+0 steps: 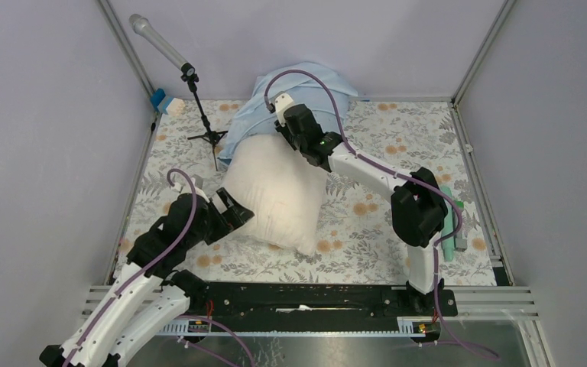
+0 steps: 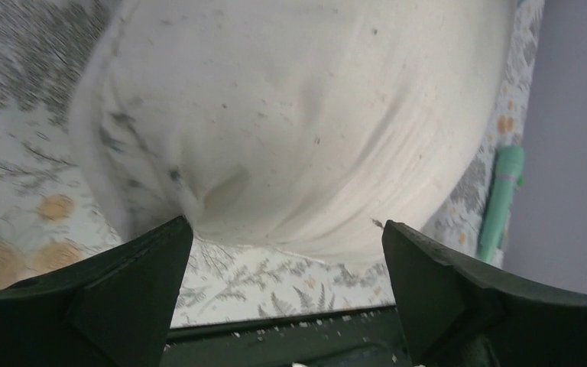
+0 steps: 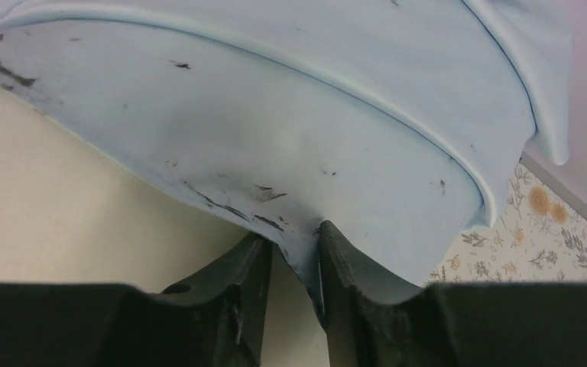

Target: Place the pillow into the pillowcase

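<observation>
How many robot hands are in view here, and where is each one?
2. The left hand, open, sits at the near-left corner of the pillow. The right hand is shut on the edge of the pillowcase at the pillow's far end. None seems hidden.

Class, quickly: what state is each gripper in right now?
Left gripper: open, jaws wide, facing the pillow.
Right gripper: shut on the pillowcase edge.
</observation>
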Motion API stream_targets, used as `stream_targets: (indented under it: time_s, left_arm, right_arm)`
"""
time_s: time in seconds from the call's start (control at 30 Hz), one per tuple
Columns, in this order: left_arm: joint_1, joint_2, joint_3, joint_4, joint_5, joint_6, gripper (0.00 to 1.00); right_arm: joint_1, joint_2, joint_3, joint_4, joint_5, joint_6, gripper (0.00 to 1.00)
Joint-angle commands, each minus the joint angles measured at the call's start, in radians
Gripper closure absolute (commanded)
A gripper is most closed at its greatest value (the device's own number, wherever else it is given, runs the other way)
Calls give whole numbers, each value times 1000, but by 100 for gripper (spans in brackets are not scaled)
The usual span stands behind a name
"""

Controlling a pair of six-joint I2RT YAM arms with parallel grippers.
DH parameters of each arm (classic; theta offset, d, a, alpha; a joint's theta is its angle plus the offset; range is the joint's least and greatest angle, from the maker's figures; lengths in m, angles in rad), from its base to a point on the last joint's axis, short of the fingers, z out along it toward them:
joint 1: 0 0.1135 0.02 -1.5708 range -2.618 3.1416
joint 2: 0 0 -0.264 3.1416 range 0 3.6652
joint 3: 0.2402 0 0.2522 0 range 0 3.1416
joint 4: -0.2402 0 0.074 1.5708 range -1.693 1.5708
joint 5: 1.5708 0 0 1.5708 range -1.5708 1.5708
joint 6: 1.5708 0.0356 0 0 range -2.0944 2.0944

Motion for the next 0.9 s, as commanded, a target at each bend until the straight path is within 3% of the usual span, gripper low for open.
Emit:
stream_targets:
  time_s: [0.0,0.07,0.1,0.27,0.37,0.47,0.6,0.67,0.73,0.77,0.87]
  left_arm:
    - [0,-17,-72,67,171,-98,1]
    - [0,-20,-78,69,161,-108,1]
    - [0,-17,-81,71,155,-111,1]
    - [0,23,-147,184,119,-135,1]
    - [0,92,-252,418,123,-207,1]
    - [0,208,-331,701,88,-298,9]
    - [-1,335,-322,903,-26,-352,37]
    - [0,359,-279,904,-65,-334,59]
    - [-1,362,-236,880,-95,-307,89]
    - [0,356,-217,869,-106,-291,98]
    - [-2,312,-195,846,-129,-270,100]
  right_arm:
    - [13,-42,28,43,75,9,70]
    - [17,-57,26,47,86,5,84]
    - [18,-61,31,41,97,5,99]
    - [57,-127,59,-64,100,56,100]
    - [129,-217,50,-142,53,125,100]
    - [210,-333,-37,-175,-83,275,100]
    - [228,-481,-307,-67,-212,430,100]
    - [226,-496,-390,-82,-155,431,100]
    - [205,-495,-452,-100,-106,430,100]
    - [183,-497,-476,-100,-101,435,100]
    - [110,-490,-466,-124,-111,444,100]
